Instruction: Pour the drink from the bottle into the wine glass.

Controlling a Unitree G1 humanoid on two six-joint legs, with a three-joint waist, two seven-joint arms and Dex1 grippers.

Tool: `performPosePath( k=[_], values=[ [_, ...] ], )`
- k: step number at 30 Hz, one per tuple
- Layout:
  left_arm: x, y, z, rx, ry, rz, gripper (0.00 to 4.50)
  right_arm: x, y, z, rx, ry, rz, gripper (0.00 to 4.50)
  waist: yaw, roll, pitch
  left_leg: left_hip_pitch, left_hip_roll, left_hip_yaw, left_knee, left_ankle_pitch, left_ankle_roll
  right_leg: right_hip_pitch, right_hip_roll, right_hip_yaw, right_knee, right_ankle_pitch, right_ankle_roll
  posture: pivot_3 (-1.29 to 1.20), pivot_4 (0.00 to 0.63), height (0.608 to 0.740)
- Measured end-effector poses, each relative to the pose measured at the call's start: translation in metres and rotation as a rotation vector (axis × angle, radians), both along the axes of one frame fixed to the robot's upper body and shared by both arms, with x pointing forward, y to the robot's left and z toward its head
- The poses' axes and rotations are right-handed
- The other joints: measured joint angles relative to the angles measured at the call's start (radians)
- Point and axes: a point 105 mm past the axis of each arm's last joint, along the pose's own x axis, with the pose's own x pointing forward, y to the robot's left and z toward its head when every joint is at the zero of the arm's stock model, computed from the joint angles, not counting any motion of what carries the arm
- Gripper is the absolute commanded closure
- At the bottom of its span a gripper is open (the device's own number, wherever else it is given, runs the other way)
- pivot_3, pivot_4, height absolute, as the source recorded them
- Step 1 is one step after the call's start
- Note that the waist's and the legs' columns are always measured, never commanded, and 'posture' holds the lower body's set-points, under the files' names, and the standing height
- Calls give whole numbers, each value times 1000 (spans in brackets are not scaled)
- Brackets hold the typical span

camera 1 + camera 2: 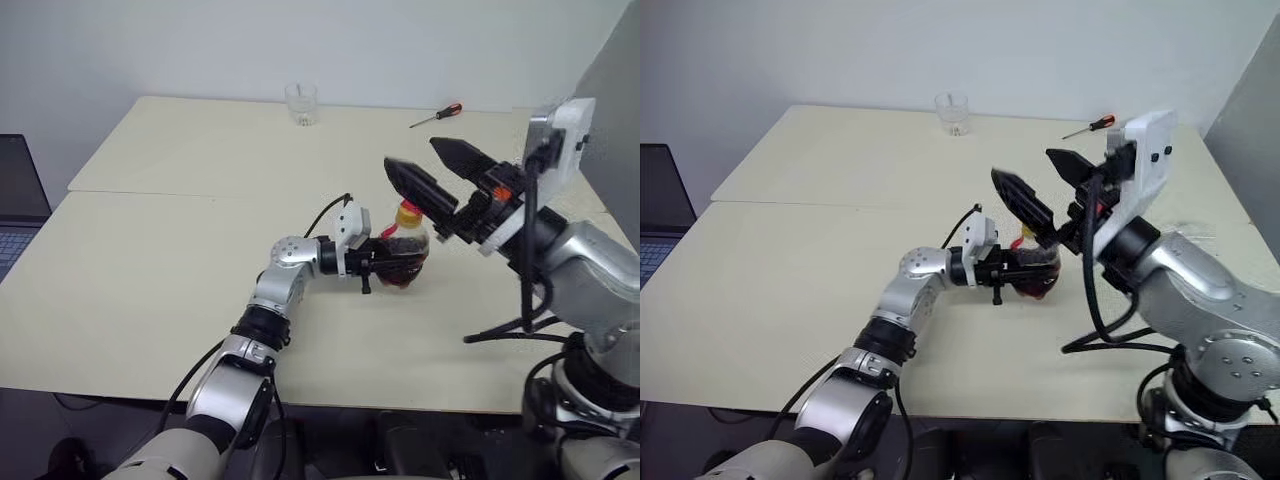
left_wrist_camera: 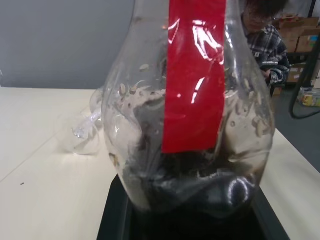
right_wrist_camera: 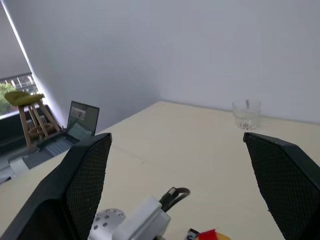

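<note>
Bottle (image 1: pixel 408 252) stands upright over the worktop (image 1: pixel 180 250), cap up, long axis vertical, clamped by the left claw (image 1: pixel 395 262); right claw (image 1: pixel 435 170) hovers just above, fingers apart.

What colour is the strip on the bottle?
Red; the label strip on the bottle shows best in the left wrist view.

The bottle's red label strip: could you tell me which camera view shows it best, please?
The left wrist view: the red label strip runs down the clear bottle at close range. In the head views the left gripper hides most of the bottle, leaving a sliver of red. The right wrist view catches only the cap.
</note>
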Motion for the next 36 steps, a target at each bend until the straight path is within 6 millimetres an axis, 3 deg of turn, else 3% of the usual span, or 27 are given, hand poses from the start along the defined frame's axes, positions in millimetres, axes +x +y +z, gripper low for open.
performPosePath(
  k=[4,6,22,36],
  values=[
    [1,0,-1,1,8,3,3702,14,-7,-40,-135,140,-136,0,0,0,0,-1,0,0,0,0,0,0,0,1,-1,0,0,0,150,740],
    [2,1,-2,3,14,5,3702,17,-9,-46,-150,157,-164,0,1,0,0,-1,0,0,0,0,0,-1,0,1,-1,0,0,0,150,740],
    [6,2,4,4,-12,19,3702,25,-2,-51,-123,182,-192,0,0,0,0,-1,0,0,0,0,0,0,0,0,-1,0,0,0,150,740],
    [7,1,4,1,-12,26,3702,41,-1,-42,-112,136,-258,0,0,0,0,-1,0,0,-1,0,0,-1,0,0,-1,0,0,0,150,740]
  ],
)
